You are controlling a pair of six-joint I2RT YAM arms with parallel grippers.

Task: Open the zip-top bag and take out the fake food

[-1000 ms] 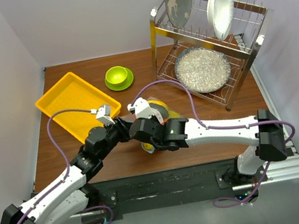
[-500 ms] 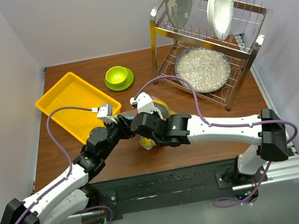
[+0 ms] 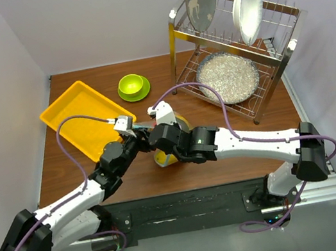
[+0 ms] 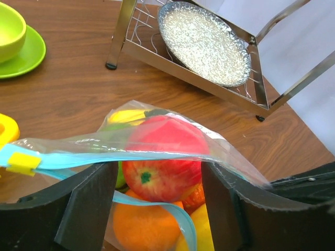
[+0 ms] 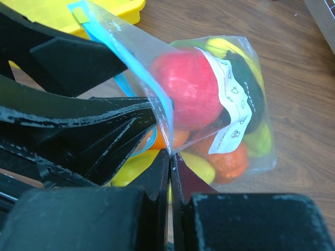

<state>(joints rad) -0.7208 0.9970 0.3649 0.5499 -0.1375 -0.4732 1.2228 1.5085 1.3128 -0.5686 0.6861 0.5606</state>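
Two grippers meet at mid-table over one zip-top bag (image 5: 230, 104), which is held up above the wooden table (image 3: 160, 81) just off the right corner of the yellow tray (image 3: 81, 114).

- Top view only: arms cover most of the bag. Also listed: lime-green bowl (image 3: 131, 84) on its saucer (image 3: 143, 93), and a dish rack (image 3: 285, 53) holding a speckled plate (image 3: 227, 76).
- Left wrist view only: bag mouth with teal zip strip (image 4: 78, 159) and yellow slider (image 4: 21, 163). Fake food is inside: red apple (image 4: 162, 157) and orange (image 4: 141, 225). Left gripper (image 4: 156, 183) has its fingers spread wide, released, either side of the apple, with bag film draped across them.
- Right wrist view only: right gripper (image 5: 169, 157) is clenched on the bag's clear film just below the strip.

Change over the last second: both wrists sit slightly farther up the table and to the right.
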